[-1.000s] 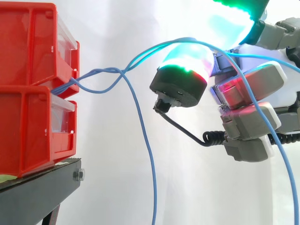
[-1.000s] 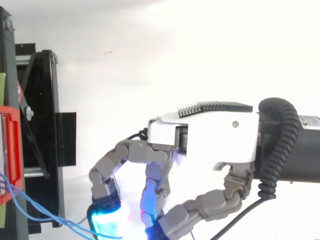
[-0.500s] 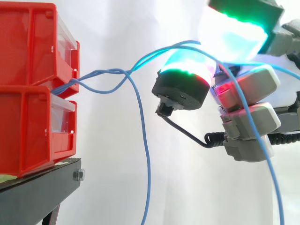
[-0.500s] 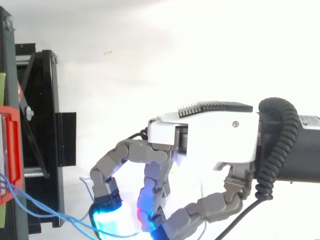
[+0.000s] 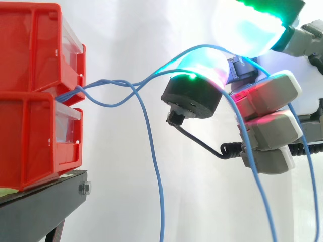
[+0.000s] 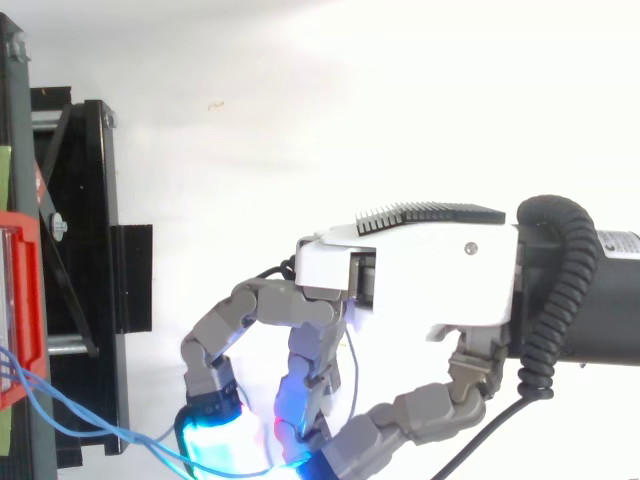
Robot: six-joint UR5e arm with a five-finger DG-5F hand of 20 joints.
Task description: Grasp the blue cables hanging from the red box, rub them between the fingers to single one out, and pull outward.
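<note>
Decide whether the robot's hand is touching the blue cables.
Touching. In the side view the blue cables drape over a glowing pad of the hand and pass down between it and the curled fingers.

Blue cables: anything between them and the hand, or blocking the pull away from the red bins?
Nothing visible. The blue cables run from the red bins straight into the hand, pinched between thumb and fingers. The path away from the bins looks free.

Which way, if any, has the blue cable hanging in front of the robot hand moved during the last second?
Yes. In the side view, the blue cable has swung left, toward the red bins.
</note>
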